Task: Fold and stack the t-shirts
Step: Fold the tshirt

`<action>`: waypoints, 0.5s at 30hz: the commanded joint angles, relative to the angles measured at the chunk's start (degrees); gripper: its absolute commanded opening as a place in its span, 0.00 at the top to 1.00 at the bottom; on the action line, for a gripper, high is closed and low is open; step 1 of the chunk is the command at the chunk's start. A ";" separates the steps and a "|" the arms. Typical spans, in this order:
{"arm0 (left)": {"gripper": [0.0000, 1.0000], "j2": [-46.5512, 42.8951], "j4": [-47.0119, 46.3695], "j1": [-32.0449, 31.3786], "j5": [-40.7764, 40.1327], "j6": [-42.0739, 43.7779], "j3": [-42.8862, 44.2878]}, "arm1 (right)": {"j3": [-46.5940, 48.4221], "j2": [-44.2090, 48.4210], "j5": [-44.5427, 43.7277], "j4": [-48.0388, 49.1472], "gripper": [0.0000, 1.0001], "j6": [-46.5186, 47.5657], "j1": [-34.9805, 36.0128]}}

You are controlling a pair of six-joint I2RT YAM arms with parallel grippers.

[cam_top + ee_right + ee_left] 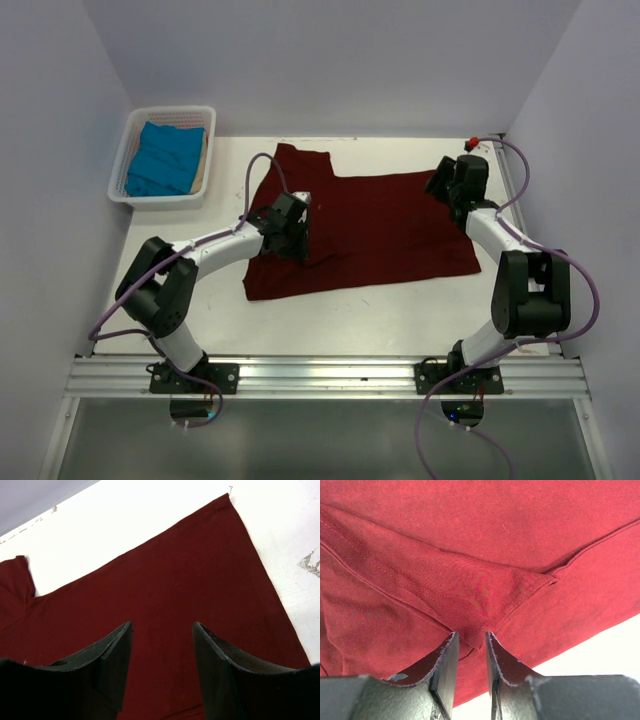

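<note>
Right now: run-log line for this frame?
maroon t-shirt: spread flat, fold near left side | left fingers: slightly apart at fold tip | right fingers: open over shirt, empty | teal t-shirt: in basket

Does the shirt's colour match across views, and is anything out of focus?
Top view: even light, sharp, shirt looks dark maroon. Left wrist view: same shirt renders brighter red, weave sharp, near fingers slightly soft. Right wrist view: fingers dark and featureless, white table nearly blown out.
</note>
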State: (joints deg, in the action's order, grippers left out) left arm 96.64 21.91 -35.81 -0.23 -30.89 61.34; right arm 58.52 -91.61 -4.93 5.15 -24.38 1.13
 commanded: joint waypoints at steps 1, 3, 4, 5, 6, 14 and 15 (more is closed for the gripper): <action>0.69 -0.58 -0.38 -0.31 0.85 -0.83 0.97 | 1.07 -0.41 0.09 0.65 0.45 0.65 0.28; 0.70 -0.58 1.20 -0.22 0.49 -1.97 1.41 | 0.98 -0.32 0.09 0.65 0.45 0.65 0.37; 0.70 -0.58 1.73 -0.31 0.49 -2.41 1.41 | 0.81 -0.32 0.09 0.65 0.45 0.65 0.28; 0.70 -1.01 1.99 -0.31 0.67 -3.20 1.24 | 0.80 -0.23 0.09 0.65 0.45 0.65 0.37; 0.71 -1.28 1.99 -0.48 0.67 -3.55 0.89 | 0.72 -0.32 0.01 0.65 0.45 0.65 0.37; 0.75 -1.64 0.59 -1.01 0.93 -5.58 -1.31 | 0.63 -0.41 -0.08 0.83 0.45 0.56 0.37; 0.76 -1.37 0.33 -1.10 1.11 -5.58 -1.40 | 0.63 -0.41 0.01 0.83 0.45 0.56 0.37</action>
State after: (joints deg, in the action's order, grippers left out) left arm 96.49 23.35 -36.53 -0.12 -34.98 60.62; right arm 58.52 -91.61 -4.95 5.15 -24.38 1.13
